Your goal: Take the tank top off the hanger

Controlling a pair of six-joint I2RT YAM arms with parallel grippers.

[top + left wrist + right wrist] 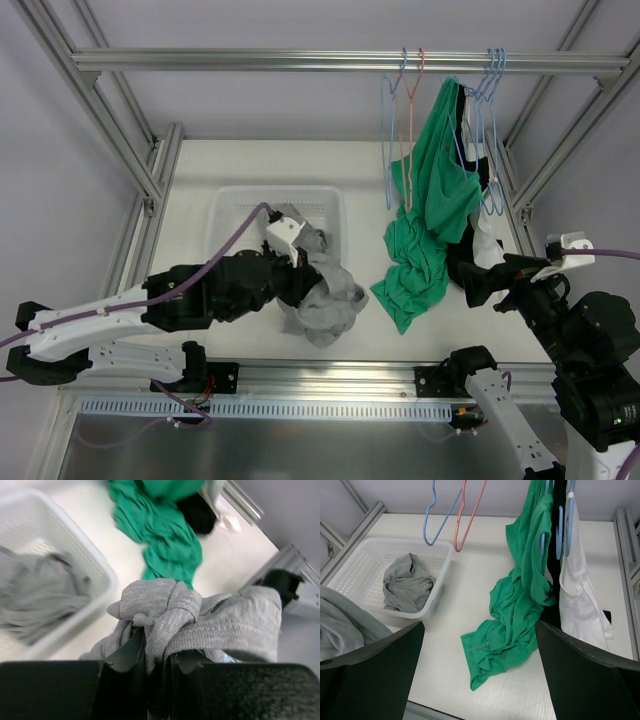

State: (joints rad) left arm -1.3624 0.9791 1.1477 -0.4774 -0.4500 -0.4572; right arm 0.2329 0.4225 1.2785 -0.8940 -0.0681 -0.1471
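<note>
My left gripper (155, 652) is clamped on a bunched grey tank top (200, 625), off any hanger, at the basket's (228, 196) right rim. Most of the cloth hangs outside the rim, so letting go here could spill it onto the table. The basket holds one crumpled grey garment (407, 587). My right gripper (485, 283) is spread wide and empty, well right of the basket.

The top camera looks steeply down from behind, and both wrist cameras (left much closer) share its white basket (240, 198).
</note>
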